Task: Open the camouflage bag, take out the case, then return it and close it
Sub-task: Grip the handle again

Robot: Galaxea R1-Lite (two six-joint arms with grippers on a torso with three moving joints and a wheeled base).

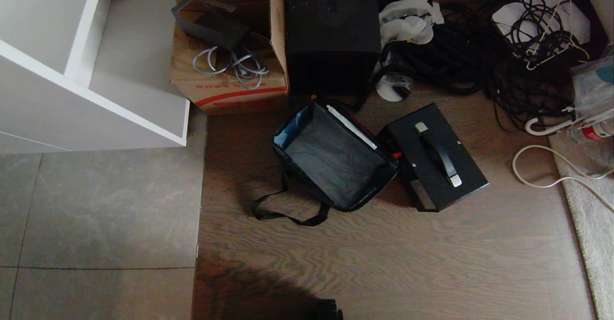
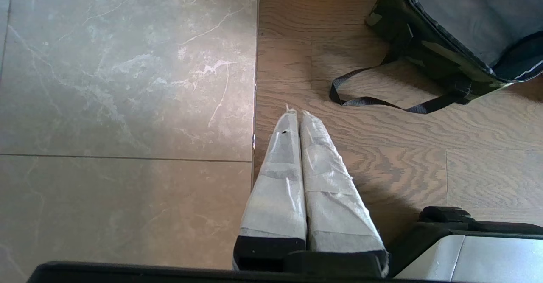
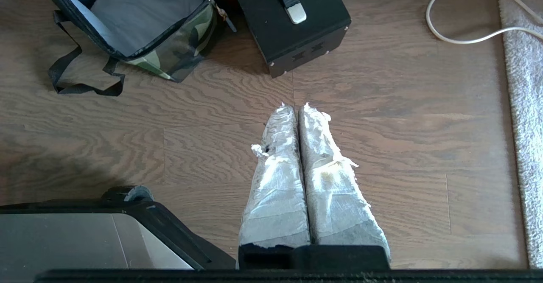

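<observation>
The camouflage bag (image 1: 331, 159) sits open on the wood-grain plank floor (image 1: 383, 262), a soft boxy fabric shell with camouflage-print sides, black trim and a smooth dark lining; its interior is exposed and shows something blue at its left end. A black webbing strap (image 1: 288, 214) lies slack in a loop on the planks off the bag's near corner. The case (image 1: 434, 157) rests on the floor just beside the bag, on its right, a rigid black rectangular box with squared edges, a black carry handle (image 1: 439, 154) with silver end caps on its top face, and slotted cutouts in the near end wall. Behind the bag stand a brown cardboard box (image 1: 230, 46) with coiled grey cable and a taller plain black box (image 1: 333, 27); a tangle of black cables (image 1: 479, 56) lies to the right of them. A white shelf unit (image 1: 91, 65) borders the grey marble-pattern tile (image 1: 96, 205) at left, and a pale carpet edge (image 1: 590, 205) with a white cord (image 1: 537, 176) bounds the right. The planks nearer the robot than bag and case are open. The left end effector (image 2: 295, 112), fingers wrapped in white tape, hangs over the tile-to-wood seam, closed with nothing held. The right end effector (image 3: 295, 105), likewise wrapped, hangs over bare planks short of the case, closed and holding nothing.
</observation>
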